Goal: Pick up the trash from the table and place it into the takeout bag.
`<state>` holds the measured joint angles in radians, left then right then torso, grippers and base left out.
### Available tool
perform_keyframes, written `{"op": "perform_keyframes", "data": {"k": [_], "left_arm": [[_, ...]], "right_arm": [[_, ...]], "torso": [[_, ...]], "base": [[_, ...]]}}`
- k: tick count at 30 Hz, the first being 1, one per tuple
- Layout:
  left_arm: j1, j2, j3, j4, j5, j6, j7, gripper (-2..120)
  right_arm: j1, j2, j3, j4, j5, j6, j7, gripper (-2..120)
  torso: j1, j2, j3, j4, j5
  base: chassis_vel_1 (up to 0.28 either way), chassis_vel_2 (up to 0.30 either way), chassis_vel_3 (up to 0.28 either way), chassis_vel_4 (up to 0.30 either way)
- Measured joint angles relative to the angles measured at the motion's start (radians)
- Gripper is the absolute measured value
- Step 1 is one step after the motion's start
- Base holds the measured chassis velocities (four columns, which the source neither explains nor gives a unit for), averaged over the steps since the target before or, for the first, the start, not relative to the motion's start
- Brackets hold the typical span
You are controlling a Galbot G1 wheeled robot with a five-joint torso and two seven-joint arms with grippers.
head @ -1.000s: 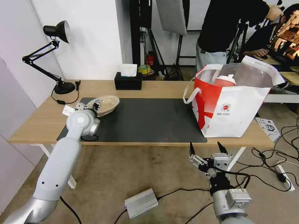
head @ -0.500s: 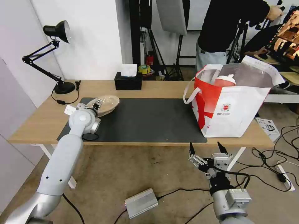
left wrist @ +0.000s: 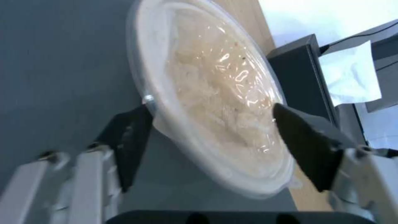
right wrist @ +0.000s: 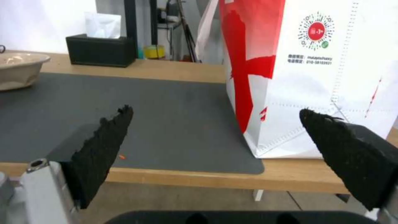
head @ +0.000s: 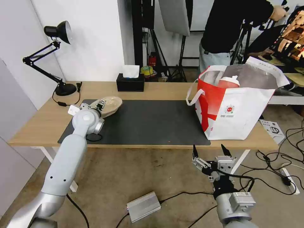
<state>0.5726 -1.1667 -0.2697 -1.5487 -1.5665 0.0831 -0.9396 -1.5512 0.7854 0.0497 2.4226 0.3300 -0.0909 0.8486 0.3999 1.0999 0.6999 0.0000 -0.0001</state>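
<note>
Left wrist view has the left claw (left wrist: 211,140) spread wide around the pulp bowl (left wrist: 215,102), one finger under its rim, not clamped yet. Bowl looks light and flimsy, so pinch the rim gently. Right claw (head: 211,151) idles open in front of the tabletop (head: 158,90).

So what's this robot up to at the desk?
It is clearing trash into the takeout bag. The left gripper is at the beige pulp bowl on the dark mat, one finger on each side of its rim. The red cup already sits in the bag. The right gripper waits open, in front of the table's edge.
</note>
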Motion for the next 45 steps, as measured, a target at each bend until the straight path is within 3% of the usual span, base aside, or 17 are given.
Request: {"op": "perform_keyframes", "data": {"k": [4, 7, 8, 10, 17, 20, 33, 45], "left_arm": [[-0.002, 0.004, 0.0, -0.002, 0.0, -0.002, -0.002, 52], [-0.002, 0.006, 0.0, -0.006, 0.0, -0.002, -0.002, 47], [0.0, 0.006, 0.0, -0.008, 0.0, -0.002, -0.002, 39], [0.001, 0.006, 0.0, -0.009, 0.0, -0.003, -0.002, 35], [0.003, 0.003, 0.001, -0.01, 0.003, -0.004, -0.003, 6], [0.004, 0.003, 0.0, -0.015, 0.004, -0.005, -0.002, 0], [0.034, 0.031, -0.011, -0.051, 0.005, -0.008, 0.016, 0], [0.079, 0.082, -0.026, -0.196, -0.016, -0.041, 0.076, 0]], "right_arm": [[0.0, 0.0, 0.0, 0.0, 0.0, 0.0, 0.0, 100], [0.0, 0.0, 0.0, 0.0, 0.0, 0.0, 0.0, 100], [0.0, 0.0, 0.0, 0.0, 0.0, 0.0, 0.0, 100], [0.0, 0.0, 0.0, 0.0, 0.0, 0.0, 0.0, 100], [0.0, 0.0, 0.0, 0.0, 0.0, 0.0, 0.0, 100], [0.0, 0.0, 0.0, 0.0, 0.0, 0.0, 0.0, 100], [0.0, 0.0, 0.0, 0.0, 0.0, 0.0, 0.0, 100], [0.0, 0.0, 0.0, 0.0, 0.0, 0.0, 0.0, 100]], "torso": [[0.0, 0.0, 0.0, 0.0, 0.0], [0.0, 0.0, 0.0, 0.0, 0.0], [0.0, 0.0, 0.0, 0.0, 0.0001], [0.0, 0.0, 0.0, 0.0001, 0.0], [0.0, 0.0, 0.0, 0.0, 0.0], [0.0, 0.0, 0.0, 0.0, 0.0], [0.0, 0.0, 0.0, 0.0, 0.0], [0.0, 0.0, 0.0, 0.0, 0.0]], "base": [[0.0, 0.0, 0.0, 0.0], [0.0, 0.0, 0.0, 0.0], [0.0, 0.0, 0.0, 0.0], [0.0, 0.0, 0.0, 0.0], [0.0, 0.0, 0.0, 0.0], [0.0, 0.0, 0.0, 0.0], [0.0, 0.0, 0.0, 0.0], [0.0, 0.0, 0.0, 0.0]]}}
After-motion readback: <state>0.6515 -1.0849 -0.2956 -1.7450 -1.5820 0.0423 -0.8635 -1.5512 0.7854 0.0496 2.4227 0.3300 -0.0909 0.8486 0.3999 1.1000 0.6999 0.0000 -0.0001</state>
